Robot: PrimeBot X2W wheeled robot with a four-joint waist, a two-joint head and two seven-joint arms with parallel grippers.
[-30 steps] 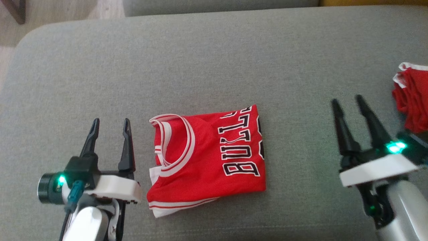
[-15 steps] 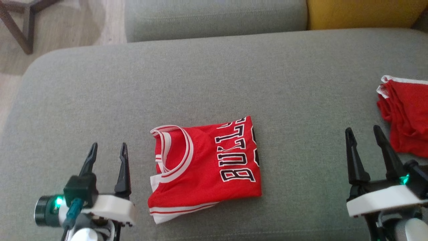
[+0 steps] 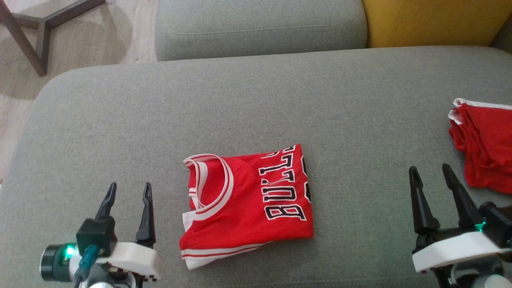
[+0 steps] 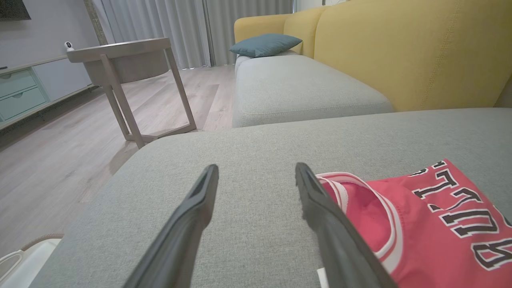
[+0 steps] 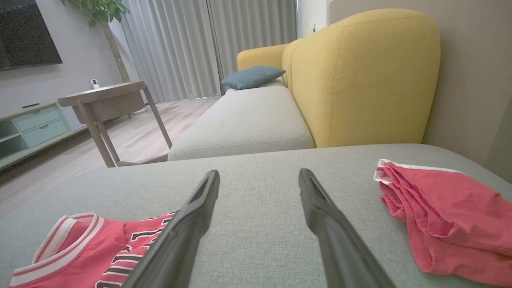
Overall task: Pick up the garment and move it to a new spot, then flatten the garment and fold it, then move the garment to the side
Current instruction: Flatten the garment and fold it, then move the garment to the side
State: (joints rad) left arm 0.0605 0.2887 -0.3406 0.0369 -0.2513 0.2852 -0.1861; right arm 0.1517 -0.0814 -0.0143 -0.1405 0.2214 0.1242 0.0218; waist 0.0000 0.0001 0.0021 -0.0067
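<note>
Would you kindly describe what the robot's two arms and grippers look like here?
Both grippers have two long, tapering black fingers on a white mount. The left gripper carries a dark cylinder with a green light and a teal cable plug. The right gripper shows a small green light too.

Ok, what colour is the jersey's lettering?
Black lettering, white outline, on the jersey; clearest in head view.

A grey sofa seat [image 3: 256,100] spans the middle of the head view; a second grey cushion [image 3: 260,24] sits top centre, with a yellow backrest [image 3: 424,20] top right; dark table legs [image 3: 42,48] stand on pale wood floor [image 3: 100,36] upper left; a crumpled red cloth [image 3: 484,148] lies at the right edge; a teal pillow [image 4: 265,44] rests top centre of the left wrist view.
</note>
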